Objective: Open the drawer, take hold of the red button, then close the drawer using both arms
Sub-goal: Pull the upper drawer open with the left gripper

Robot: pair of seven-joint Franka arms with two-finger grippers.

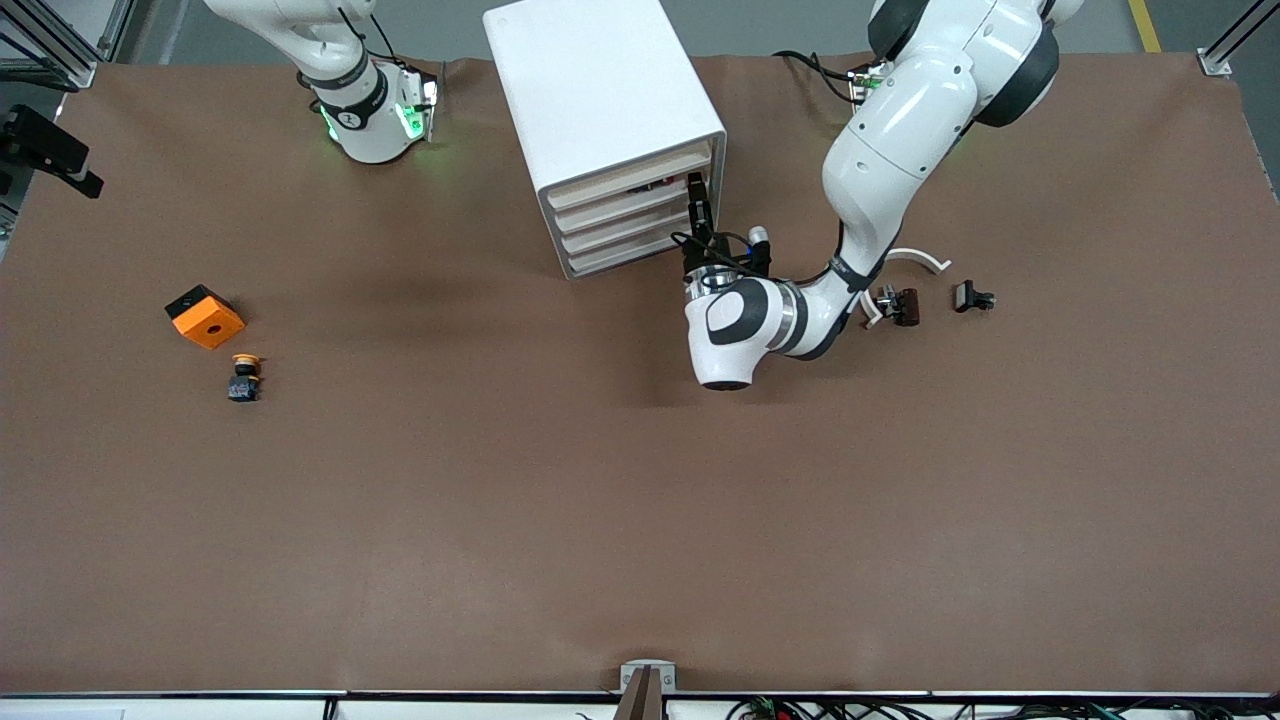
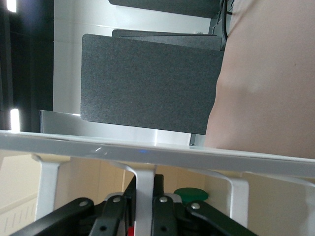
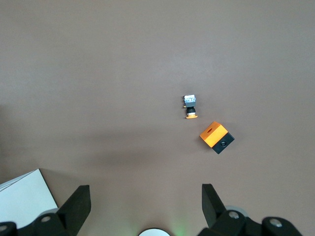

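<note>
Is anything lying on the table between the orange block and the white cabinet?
No: in the front view only bare brown table separates the orange block from the cabinet.

White arms with black joint bands, green lights, black fingers [image 3: 74, 209].

A brown mat [image 1: 640, 500] is covering the table, reaching almost to its edges. Grey floor [image 1: 760, 25] is showing above it, with a yellow line [image 1: 1145, 25] running along it. Metal frame posts [image 1: 60, 40] are standing at the corners. In the left wrist view, grey panels [image 2: 147, 83] are hanging against a pale wall [image 2: 66, 49], and light strips [image 2: 15, 120] are glowing.
</note>
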